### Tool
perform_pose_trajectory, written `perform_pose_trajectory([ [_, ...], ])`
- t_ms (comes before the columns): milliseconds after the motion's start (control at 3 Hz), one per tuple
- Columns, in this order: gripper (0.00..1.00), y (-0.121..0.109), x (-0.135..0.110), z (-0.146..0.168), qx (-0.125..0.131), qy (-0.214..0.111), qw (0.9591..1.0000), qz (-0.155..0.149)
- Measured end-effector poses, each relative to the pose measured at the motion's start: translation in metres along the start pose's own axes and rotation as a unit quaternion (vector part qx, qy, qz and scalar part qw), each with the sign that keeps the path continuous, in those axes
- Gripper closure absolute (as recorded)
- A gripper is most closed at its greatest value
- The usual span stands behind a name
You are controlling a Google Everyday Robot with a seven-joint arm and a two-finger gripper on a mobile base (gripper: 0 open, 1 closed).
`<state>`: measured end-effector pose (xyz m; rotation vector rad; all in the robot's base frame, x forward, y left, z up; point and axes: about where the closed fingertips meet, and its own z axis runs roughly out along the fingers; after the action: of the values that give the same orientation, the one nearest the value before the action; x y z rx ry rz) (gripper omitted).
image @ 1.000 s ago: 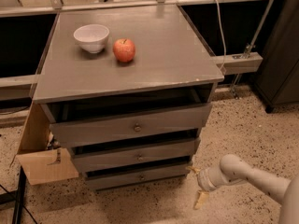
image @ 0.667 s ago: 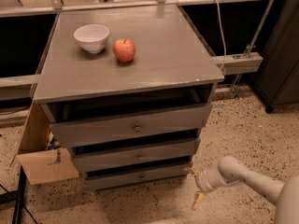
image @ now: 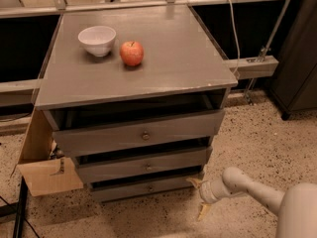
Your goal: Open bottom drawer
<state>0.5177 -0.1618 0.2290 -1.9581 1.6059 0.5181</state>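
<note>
Logged the hand (image: pixel 199 197) low over the floor at the right front corner of the table (image: pixel 173 78), level with the bottom drawer (image: pixel 124 191). Compared against the two prior frames: found the hand shifted a little leftward, from clear of the table's corner to just beside the drawer's right end. Found the fingers (image: pixel 203 211) spread, one above the other, with nothing pinched between them. Placed the upper tip at or against the drawer's right corner; could not tell whether touching. Saw the drawer in the same place across all three frames, lowest of three grey fronts, its front no further out than before. Noted the knob (image: pixel 150 187) at mid-front, well to the left of the hand and ungrasped. Saw bowl (image: pixel 97 39) and apple (image: pixel 132 53) unmoved on the tabletop. Judged the step as approach only, the pull not yet begun. Judged two options: travel further left to close on the knob, or hook the front's right edge. Flagged slip off that thin edge as the likelier failure.
</note>
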Motion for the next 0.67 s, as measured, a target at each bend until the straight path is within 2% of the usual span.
perform_pose_trajectory([
  [333, 0.00, -0.0047, -0.0011, 0.0117, 0.006, 0.003, 0.9998, -0.018],
  [667, 0.00, -0.0116, 0.0014, 0.0200, 0.028, 0.006, 0.9988, -0.039],
])
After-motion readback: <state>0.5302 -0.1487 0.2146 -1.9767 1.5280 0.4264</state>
